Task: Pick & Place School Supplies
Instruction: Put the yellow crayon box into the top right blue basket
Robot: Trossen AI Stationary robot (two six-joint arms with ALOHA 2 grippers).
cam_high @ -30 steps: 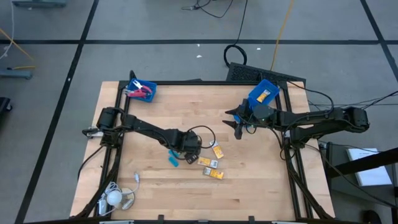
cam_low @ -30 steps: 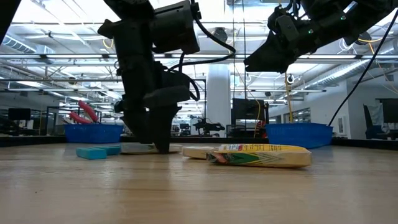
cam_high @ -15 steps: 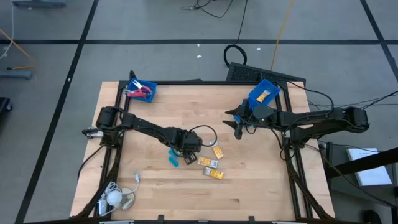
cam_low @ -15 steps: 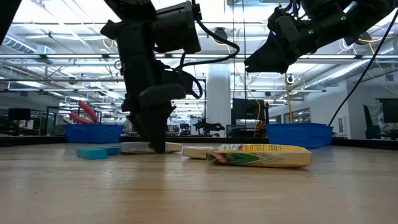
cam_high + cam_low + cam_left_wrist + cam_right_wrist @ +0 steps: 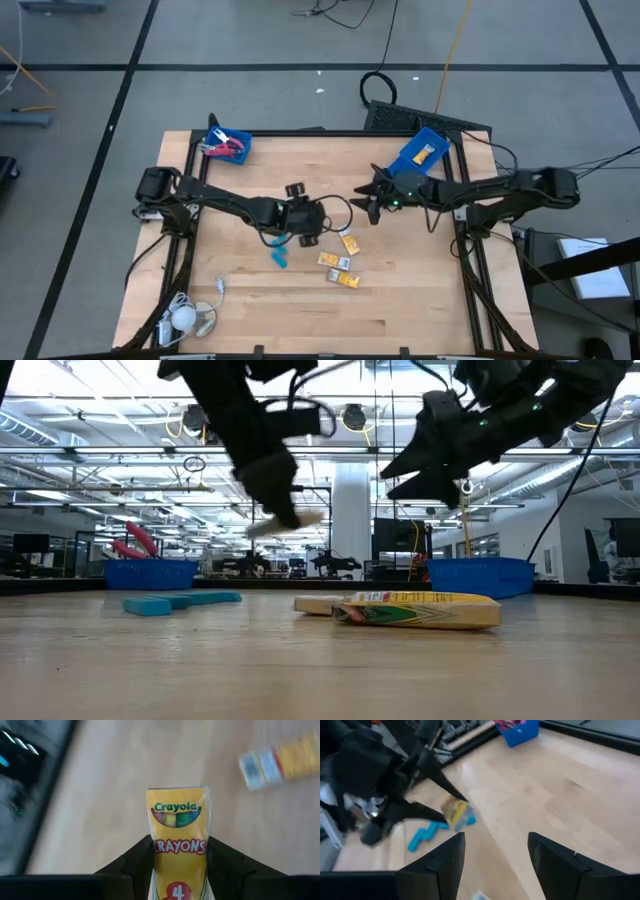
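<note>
1. Yellow Crayola crayon packet [image 5: 179, 845] is seen clenched between the left gripper's [image 5: 307, 238] two dark fingers [image 5: 134, 865]; its lower end is cut off at the wrist picture's edge.
2. In the low view the packet [image 5: 285, 523] is held clear above the wooden table [image 5: 420, 290], only its pale end showing past the fingers.
3. From the table's centre, the left gripper lies at about 10 o'clock, close in.
4. Three more yellow-orange packets [image 5: 340, 270] lie on the wood at about 5 o'clock of the centre, and light-blue oblong pieces [image 5: 279, 256] at about 8 o'clock.
5. The right gripper [image 5: 368, 200] hangs at about 1 o'clock, its jaws parted around nothing, as shown in its wrist view.
6. Red-handled scissors [image 5: 227, 148] rest in a blue bin [image 5: 240, 150] at 10 o'clock, by the far edge; their count cannot be made out.
7. A second blue bin [image 5: 412, 153] at 1 o'clock holds one yellow packet [image 5: 426, 152].
8. A white round object with a cord [image 5: 183, 318] sits at 7 o'clock.
</note>
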